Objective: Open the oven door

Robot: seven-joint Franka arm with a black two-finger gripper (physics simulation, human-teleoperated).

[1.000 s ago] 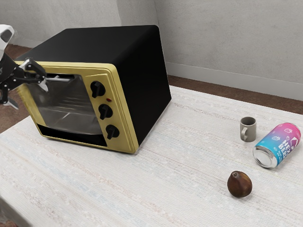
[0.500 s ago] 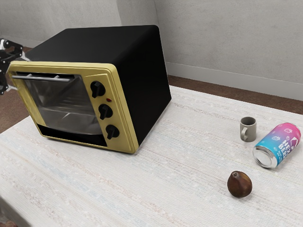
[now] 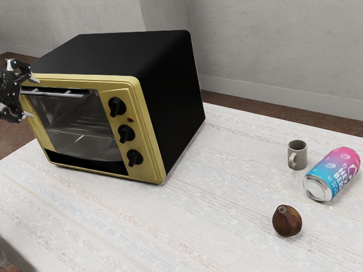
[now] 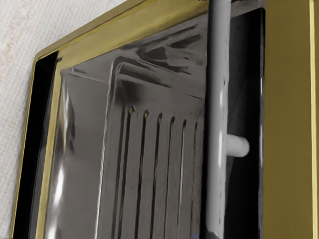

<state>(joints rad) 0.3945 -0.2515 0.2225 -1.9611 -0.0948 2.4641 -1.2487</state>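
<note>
At the exterior view's left edge my gripper (image 3: 30, 97) stands open, its two fingertips apart, one above and one below the level of the door handle's near end. The handle (image 3: 52, 92) is a thin grey bar across the top of the glass oven door (image 3: 79, 127), which lies shut in the yellow front of the black oven (image 3: 133, 54). In the wrist view the handle (image 4: 218, 104) runs along the door (image 4: 144, 164), with a short post joining it. Whether a finger touches the bar, I cannot tell.
Three black knobs (image 3: 126, 134) are beside the door. Farther toward the exterior view's right, a grey mug (image 3: 299, 154), a pink and blue can (image 3: 334, 173) lying on its side and a brown fruit (image 3: 287, 221) rest on the white table (image 3: 198, 226).
My gripper first drew back from over the handle toward the exterior view's left, then came slightly back toward the oven and lower. The door has not visibly moved.
</note>
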